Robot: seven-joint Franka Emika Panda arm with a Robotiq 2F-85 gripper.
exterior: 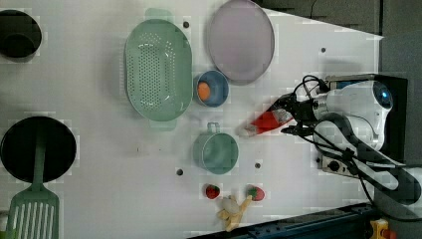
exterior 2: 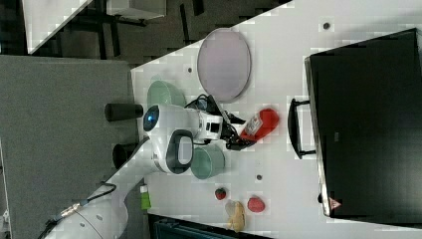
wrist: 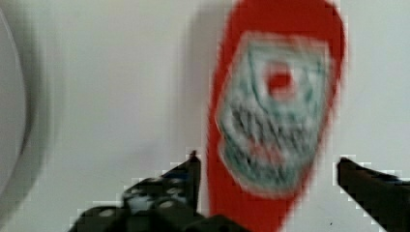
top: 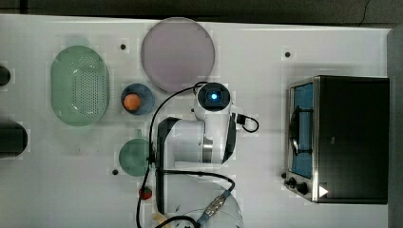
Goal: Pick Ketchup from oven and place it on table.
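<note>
Now you're at the release step: the ketchup bottle [wrist: 275, 121] lies on its side on the white table [exterior: 99, 164], out in front of the toaster oven [exterior 2: 368, 119] and well apart from its door handle. Your gripper [wrist: 268, 166] has its jaws spread wide on either side of the bottle, one finger [wrist: 191, 171] close to the red body, the other clear of it. I'd judge the placing nearly done; next, lift straight away without nudging the bottle.
</note>
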